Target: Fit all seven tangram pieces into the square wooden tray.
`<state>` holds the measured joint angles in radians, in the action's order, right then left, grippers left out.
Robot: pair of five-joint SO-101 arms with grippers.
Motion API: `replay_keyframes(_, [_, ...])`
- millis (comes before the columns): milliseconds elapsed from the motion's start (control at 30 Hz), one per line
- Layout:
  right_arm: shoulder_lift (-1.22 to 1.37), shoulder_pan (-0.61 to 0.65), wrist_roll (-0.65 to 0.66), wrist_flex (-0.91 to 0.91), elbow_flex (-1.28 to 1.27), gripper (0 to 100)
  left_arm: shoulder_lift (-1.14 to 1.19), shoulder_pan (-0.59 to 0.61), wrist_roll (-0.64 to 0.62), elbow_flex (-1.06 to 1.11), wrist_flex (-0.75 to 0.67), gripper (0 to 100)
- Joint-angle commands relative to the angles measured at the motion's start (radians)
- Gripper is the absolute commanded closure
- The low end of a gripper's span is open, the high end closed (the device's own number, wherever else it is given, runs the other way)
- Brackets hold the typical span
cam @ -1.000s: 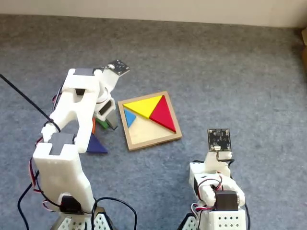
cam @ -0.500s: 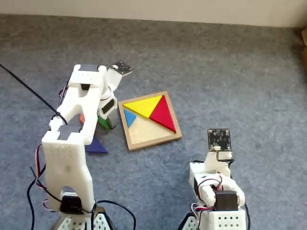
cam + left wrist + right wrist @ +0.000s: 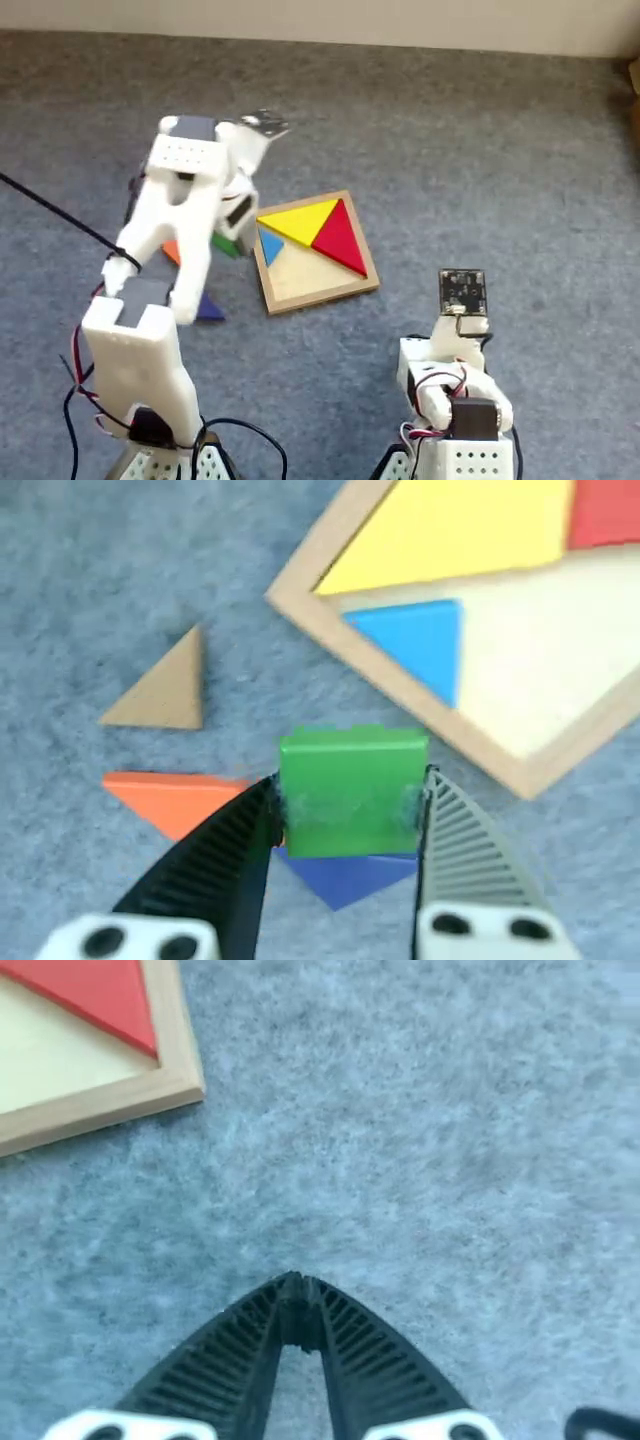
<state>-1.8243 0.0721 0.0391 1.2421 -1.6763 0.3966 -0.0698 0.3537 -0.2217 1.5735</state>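
As L fingers (image 3: 222,858) grip green square (image 3: 350,795), tray's (image 3: 295,593) near

A grey carpet (image 3: 480,130) is spreading across nearly the whole frame. A pale wall strip (image 3: 400,18) is running along the top edge, and something brown (image 3: 635,90), too cropped to identify, is poking in at the upper right edge.

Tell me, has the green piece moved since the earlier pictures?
Yes. Held in the left pincer, the green piece has shifted closer to the wooden tray, which stayed put.
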Motion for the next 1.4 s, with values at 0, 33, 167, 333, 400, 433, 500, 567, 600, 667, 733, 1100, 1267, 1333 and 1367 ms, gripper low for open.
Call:
replay_keyframes(0, [-0.019,-0.018,0.009,0.008,-0.133,99.3,-0.096,-0.124,-0.095,-0.028,0.009,90])
replay_keyframes(33, [-0.019,-0.018,0.009,0.008,-0.133,99.3,-0.099,-0.151,-0.121,-0.028,0.008,90])
replay_keyframes(167, [-0.019,-0.016,0.009,0.008,-0.133,99.3,-0.097,-0.236,-0.216,-0.028,0.003,90])
replay_keyframes(333, [-0.019,-0.016,0.009,0.008,-0.134,99.3,-0.097,-0.289,-0.29,-0.027,0.002,90])
replay_keyframes(400, [-0.019,-0.016,0.009,0.008,-0.134,99.3,-0.096,-0.306,-0.311,-0.025,-0.002,90])
replay_keyframes(433, [-0.019,-0.016,0.009,0.008,-0.134,99.3,-0.096,-0.309,-0.324,-0.015,-0.017,90])
replay_keyframes(500, [-0.019,-0.016,0.009,0.008,-0.136,99.3,-0.096,-0.309,-0.334,0.041,-0.08,90])
replay_keyframes(567, [-0.019,-0.016,0.009,0.008,-0.136,99.3,-0.096,-0.297,-0.334,0.105,-0.153,90])
replay_keyframes(600, [-0.019,-0.016,0.009,0.008,-0.136,99.3,-0.096,-0.289,-0.334,0.137,-0.187,90])
replay_keyframes(667, [-0.019,-0.016,0.009,0.008,-0.136,99.3,-0.097,-0.271,-0.334,0.177,-0.23,90])
replay_keyframes(733, [-0.021,-0.019,0.009,0.008,-0.136,99.3,-0.097,-0.254,-0.333,0.189,-0.245,90])
replay_keyframes(1100, [-0.021,-0.021,0.009,0.008,-0.136,99.3,-0.096,-0.206,-0.331,0.24,-0.281,73])
replay_keyframes(1267, [-0.021,-0.021,0.009,0.008,-0.136,99.3,-0.107,-0.213,-0.33,0.274,-0.31,72])
replay_keyframes(1333, [-0.021,-0.021,0.009,0.008,-0.136,99.3,-0.11,-0.206,-0.33,0.274,-0.305,72])
replay_keyframes(1367, [-0.021,-0.021,0.009,0.008,-0.136,99.3,-0.11,-0.205,-0.33,0.272,-0.305,72])
